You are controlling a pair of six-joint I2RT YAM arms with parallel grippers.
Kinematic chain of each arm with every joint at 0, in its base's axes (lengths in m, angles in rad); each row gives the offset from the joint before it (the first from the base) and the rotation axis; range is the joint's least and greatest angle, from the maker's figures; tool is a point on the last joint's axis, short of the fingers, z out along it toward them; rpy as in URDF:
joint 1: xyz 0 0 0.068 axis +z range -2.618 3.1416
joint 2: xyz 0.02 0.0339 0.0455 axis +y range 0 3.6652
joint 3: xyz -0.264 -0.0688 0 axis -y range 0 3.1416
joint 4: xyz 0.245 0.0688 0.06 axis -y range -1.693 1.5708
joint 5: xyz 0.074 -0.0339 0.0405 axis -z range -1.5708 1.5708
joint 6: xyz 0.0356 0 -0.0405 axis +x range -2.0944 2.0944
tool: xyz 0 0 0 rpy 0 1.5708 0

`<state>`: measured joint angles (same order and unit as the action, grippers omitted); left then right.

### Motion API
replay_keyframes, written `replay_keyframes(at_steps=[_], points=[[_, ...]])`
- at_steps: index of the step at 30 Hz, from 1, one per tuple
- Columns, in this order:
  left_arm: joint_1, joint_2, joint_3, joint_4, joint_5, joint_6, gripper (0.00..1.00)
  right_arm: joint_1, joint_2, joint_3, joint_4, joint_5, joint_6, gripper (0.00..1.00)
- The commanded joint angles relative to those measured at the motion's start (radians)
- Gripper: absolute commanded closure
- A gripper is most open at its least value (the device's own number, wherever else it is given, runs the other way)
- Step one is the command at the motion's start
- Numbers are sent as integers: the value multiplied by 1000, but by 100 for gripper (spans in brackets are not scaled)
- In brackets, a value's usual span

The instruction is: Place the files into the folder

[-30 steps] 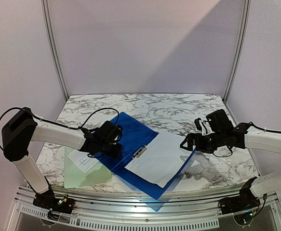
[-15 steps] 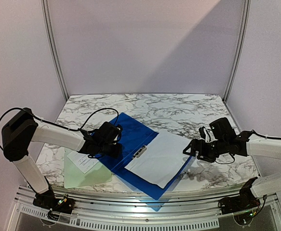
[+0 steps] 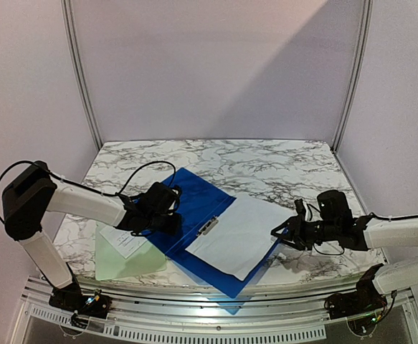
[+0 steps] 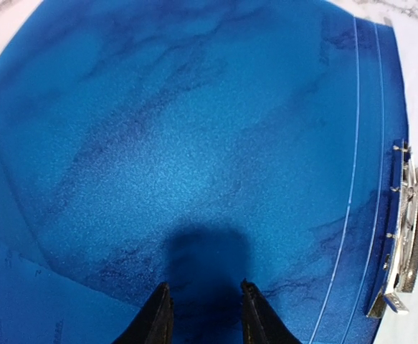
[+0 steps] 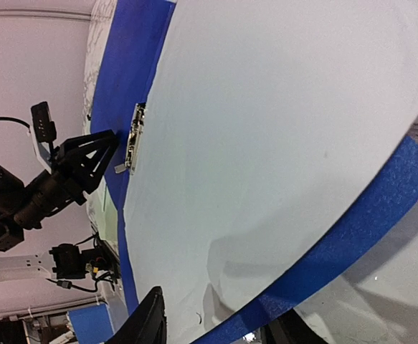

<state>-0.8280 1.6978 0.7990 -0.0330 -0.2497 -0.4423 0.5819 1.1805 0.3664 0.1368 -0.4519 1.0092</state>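
Observation:
The blue folder (image 3: 194, 190) lies open on the marble table, its metal clip (image 3: 208, 226) at the spine. A large white sheet (image 3: 237, 233) covers its right half. The smaller printed slip (image 3: 122, 240) lies left of the folder. My left gripper (image 3: 171, 222) rests low over the bare left cover (image 4: 194, 143), jaws apart with nothing between them (image 4: 205, 287); the clip (image 4: 402, 229) shows at right. My right gripper (image 3: 280, 233) is at the folder's right edge, open (image 5: 212, 315). One finger is over the sheet (image 5: 266, 129) and the other beyond the blue rim (image 5: 352, 229).
A pale green sheet (image 3: 133, 261) lies under the slip near the table's front left corner. The folder's near corner overhangs the front edge (image 3: 230, 292). The left arm (image 5: 44, 186) shows beyond the clip (image 5: 133, 136) in the right wrist view.
My right gripper has dropped and come nearer, reaching the folder's right edge, and its jaws have narrowed. The left gripper and the papers have stayed put.

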Motion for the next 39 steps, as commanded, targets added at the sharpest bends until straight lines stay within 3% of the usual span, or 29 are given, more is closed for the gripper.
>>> replay_keyframes(at_steps=[1, 6, 11, 19, 28, 39], points=[[15, 7, -38, -60, 38, -16, 67, 6, 19, -24, 134, -42, 56, 63], [15, -5, -40, -62, 39, -17, 67, 8, 38, -21, 150, -34, 58, 82], [15, -36, -47, -53, 49, -15, 67, 9, 65, 40, 26, 28, 19, 100], [13, -109, -32, -88, 57, 1, 63, -9, 92, 179, -210, 105, -77, 100], [13, -224, -13, -133, 60, 20, 39, -92, 142, 350, -490, 104, -223, 100], [21, -274, 5, -144, 9, 59, 15, -187, 236, 606, -907, 164, -539, 100]])
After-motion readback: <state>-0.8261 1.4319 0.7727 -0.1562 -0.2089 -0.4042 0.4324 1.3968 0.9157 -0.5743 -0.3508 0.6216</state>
